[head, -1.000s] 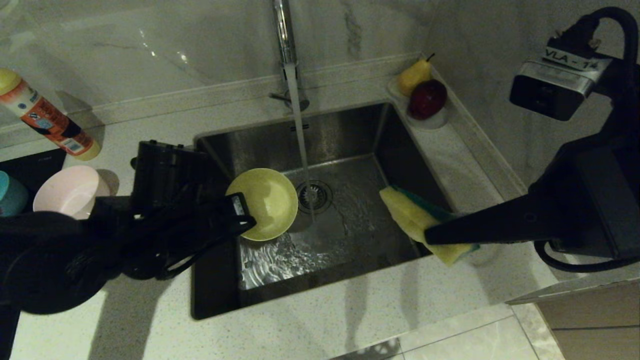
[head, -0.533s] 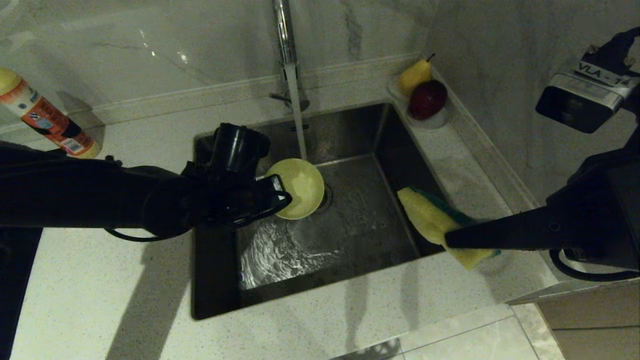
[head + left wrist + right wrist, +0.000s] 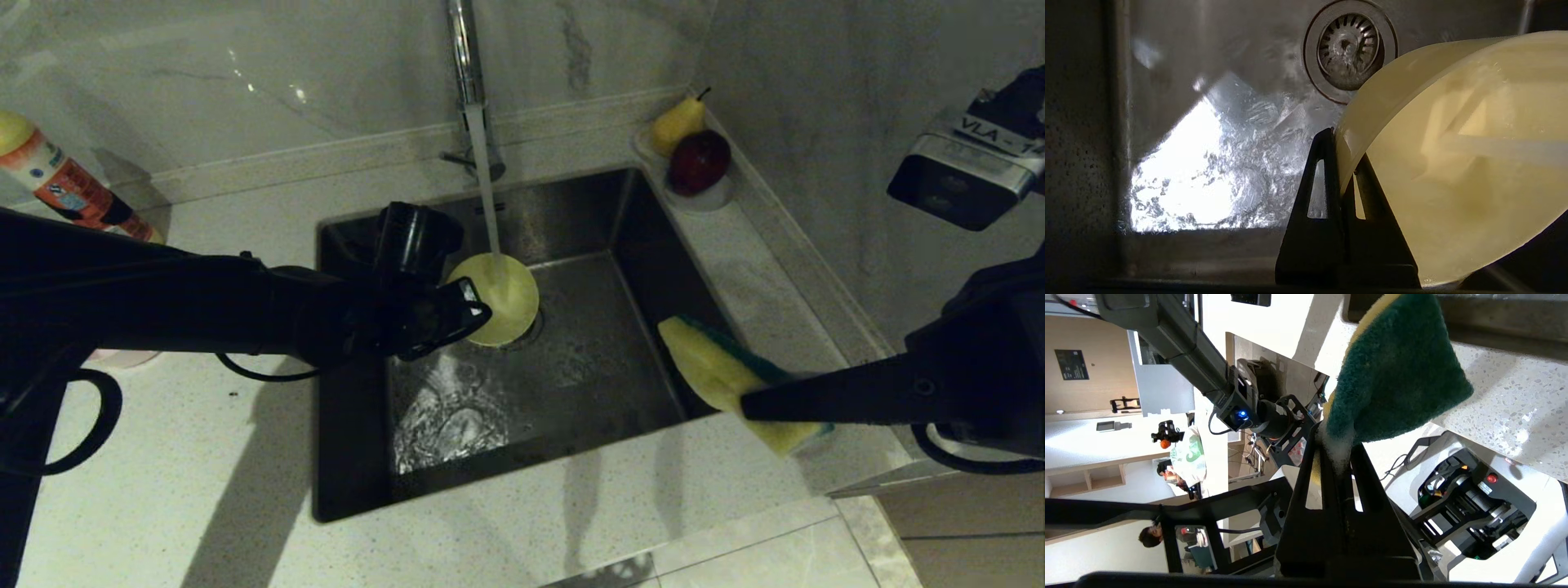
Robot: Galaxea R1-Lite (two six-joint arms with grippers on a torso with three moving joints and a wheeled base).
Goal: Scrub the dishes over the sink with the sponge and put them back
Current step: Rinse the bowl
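Left tool pinches the yellow bowl rim under the water stream; right tool pinches the sponge. Bring both together over the sink.

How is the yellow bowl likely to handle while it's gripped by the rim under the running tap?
The yellow bowl is probably slippery: tap water lands on it, and the left tool pinches only its thin rim. It looks light and fairly stiff, since that edge grip holds it tilted over the sink without visible bending. The stream may nudge it to pivot.
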